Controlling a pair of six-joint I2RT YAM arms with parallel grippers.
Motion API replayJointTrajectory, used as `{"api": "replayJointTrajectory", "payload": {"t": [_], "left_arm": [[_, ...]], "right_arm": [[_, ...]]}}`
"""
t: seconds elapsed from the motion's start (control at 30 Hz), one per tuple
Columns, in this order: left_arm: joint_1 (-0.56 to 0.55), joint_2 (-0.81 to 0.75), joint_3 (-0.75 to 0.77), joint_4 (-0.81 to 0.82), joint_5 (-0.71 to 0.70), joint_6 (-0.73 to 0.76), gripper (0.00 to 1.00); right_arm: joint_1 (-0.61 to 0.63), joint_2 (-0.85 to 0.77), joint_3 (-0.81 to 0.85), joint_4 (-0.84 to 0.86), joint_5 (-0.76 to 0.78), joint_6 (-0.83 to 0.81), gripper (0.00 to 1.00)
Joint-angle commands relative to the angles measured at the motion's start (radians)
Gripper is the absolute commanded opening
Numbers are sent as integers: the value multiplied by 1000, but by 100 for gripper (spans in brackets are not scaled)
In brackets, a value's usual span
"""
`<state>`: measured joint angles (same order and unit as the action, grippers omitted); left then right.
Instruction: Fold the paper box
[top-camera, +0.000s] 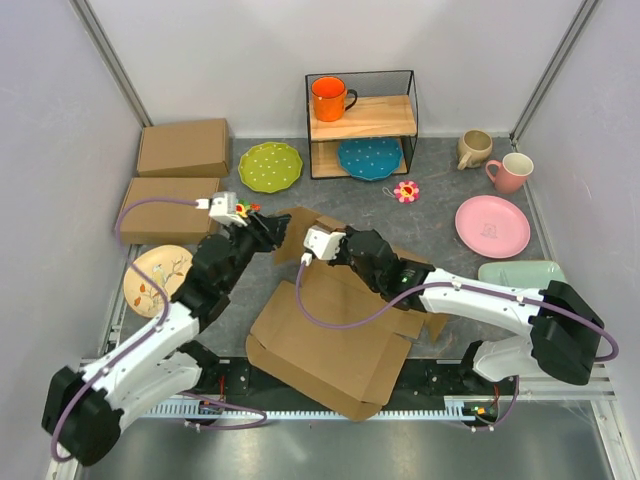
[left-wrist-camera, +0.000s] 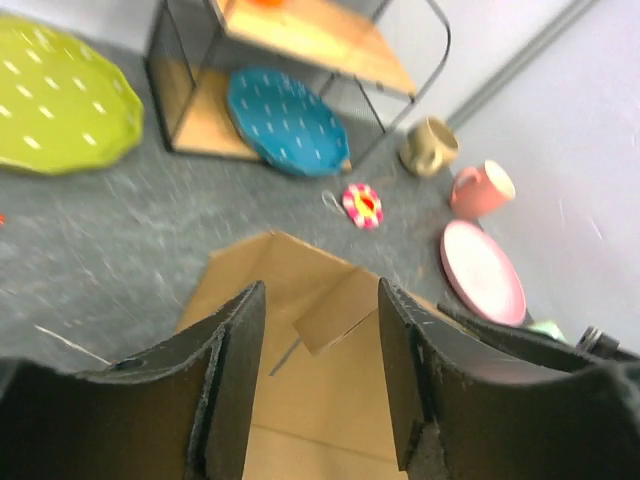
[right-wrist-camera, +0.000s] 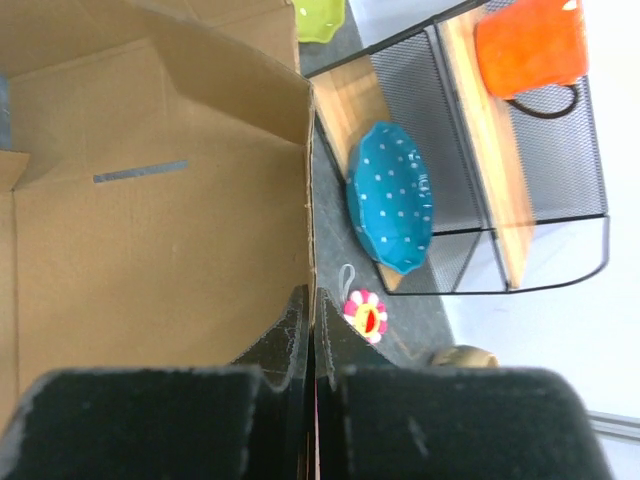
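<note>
The paper box (top-camera: 330, 345) is a brown corrugated sheet, partly folded, lying in the middle of the table between both arms. My right gripper (top-camera: 352, 243) is shut on the upright edge of one of its walls; in the right wrist view the fingertips (right-wrist-camera: 300, 312) pinch that thin edge of the paper box (right-wrist-camera: 150, 250). My left gripper (top-camera: 272, 232) hovers at the box's far left corner. In the left wrist view the left gripper (left-wrist-camera: 320, 290) is open, and between its fingers only the paper box (left-wrist-camera: 300, 390) panel and a small raised flap show below.
Two closed cardboard boxes (top-camera: 183, 147) (top-camera: 170, 208) and a green plate (top-camera: 270, 166) sit at the back left. A wire shelf (top-camera: 361, 120) holds an orange mug (top-camera: 333, 98) and a blue plate (top-camera: 369, 157). Right: flower toy (top-camera: 406, 191), two mugs (top-camera: 473, 148) (top-camera: 511, 172), pink plate (top-camera: 491, 225). A patterned plate (top-camera: 157, 278) lies left.
</note>
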<state>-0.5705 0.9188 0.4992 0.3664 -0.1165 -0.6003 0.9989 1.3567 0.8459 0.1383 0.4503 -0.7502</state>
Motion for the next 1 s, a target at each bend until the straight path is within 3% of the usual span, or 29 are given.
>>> {"api": "replayJointTrajectory", "payload": {"t": [0.0,0.17,0.3,0.4,0.7,0.97], "left_arm": [[6,-127,-7,-78,-227,126,57],[8,-137,-69,-75,-327,152,57],[8,-59,-140,72,-308,165,58],[8,23,-127,89,-278,155,59],[8,32,-152,132,-175,165,64],[8,165,-114,164,-137,181,63]], "right_arm": [[30,-16,-19,93,94,-160,0],[72,36,-64,201,163,-308,0],[76,73,-94,274,208,-402,0],[76,94,-117,340,228,-455,0],[76,84,-128,330,245,-423,0],[78,61,-107,300,246,-408,0]]}}
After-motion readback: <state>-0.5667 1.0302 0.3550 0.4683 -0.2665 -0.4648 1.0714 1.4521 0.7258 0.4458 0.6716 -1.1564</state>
